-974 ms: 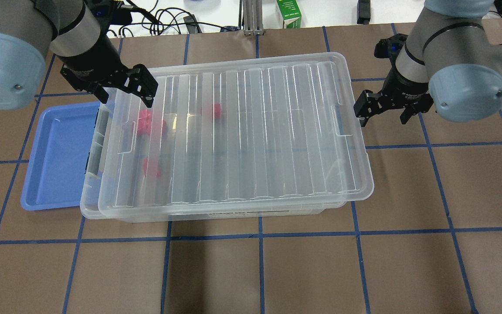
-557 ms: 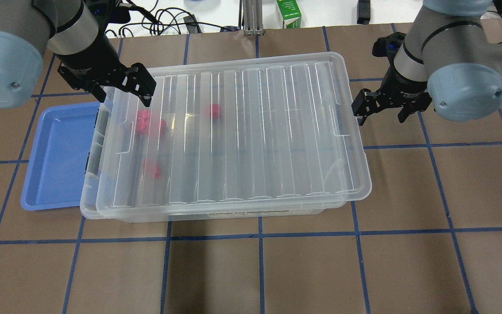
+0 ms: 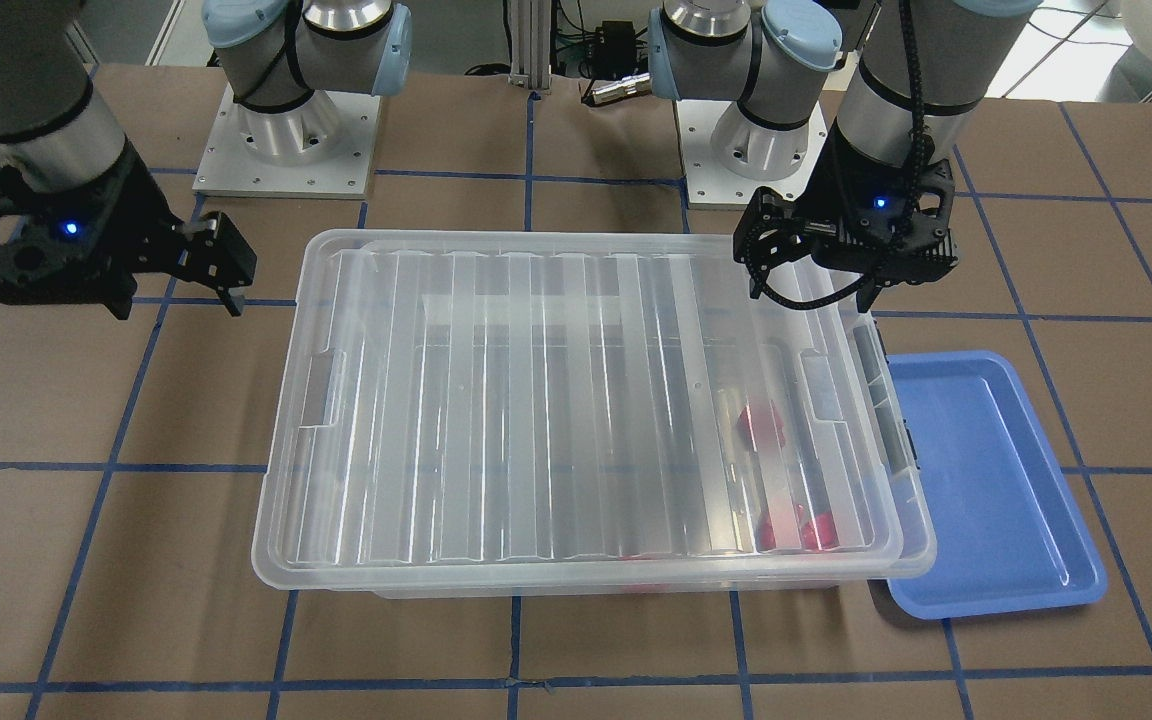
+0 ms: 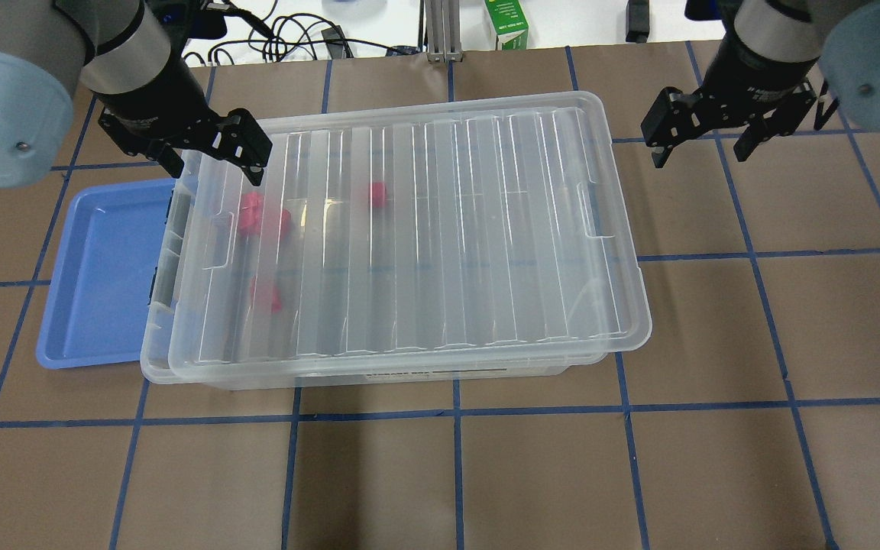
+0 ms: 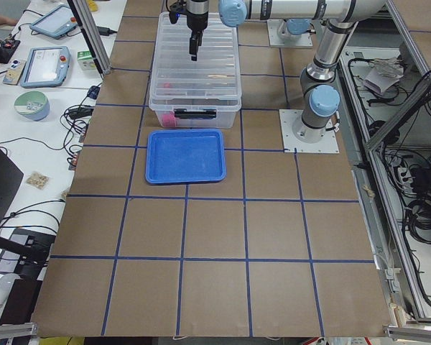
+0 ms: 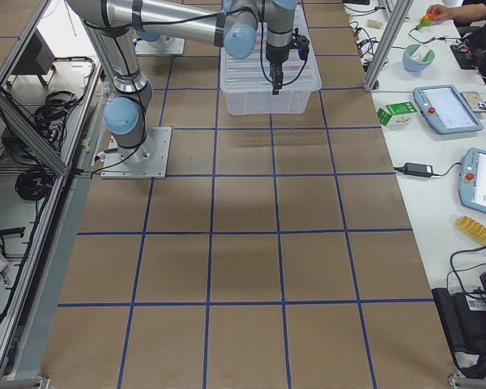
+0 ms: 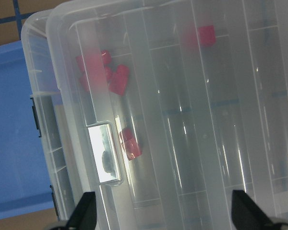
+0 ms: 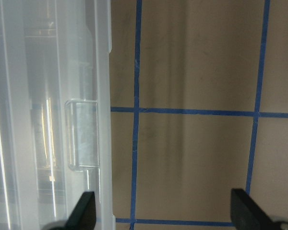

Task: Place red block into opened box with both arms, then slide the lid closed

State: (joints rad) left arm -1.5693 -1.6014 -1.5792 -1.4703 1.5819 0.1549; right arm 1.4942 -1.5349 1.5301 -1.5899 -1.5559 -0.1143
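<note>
The clear box [image 4: 156, 359] stands mid-table with the ribbed lid [image 4: 448, 229] lying on it. The lid overhangs the box's right end, and a narrow strip at the left end is uncovered. Several red blocks [image 4: 376, 194] show blurred through the lid, most near the left end [image 7: 119, 79]. My left gripper [image 4: 215, 164] hangs open and empty above the left end of the lid, which is the right end in the front view [image 3: 814, 285]. My right gripper [image 4: 701, 149] is open and empty over bare table, off the lid's right end. In the right wrist view the lid's handle recess [image 8: 81, 134] lies to the left.
A shallow blue tray [image 4: 104, 275] lies against the box's left end. Cables and a green carton [image 4: 506, 23] sit past the table's far edge. The two arm bases [image 3: 286, 130] stand behind the box in the front view. Brown table with blue tape lines lies in front.
The lid slid slightly left over the box. The right gripper has since risen beside the lid's right end. The left gripper barely moved.
</note>
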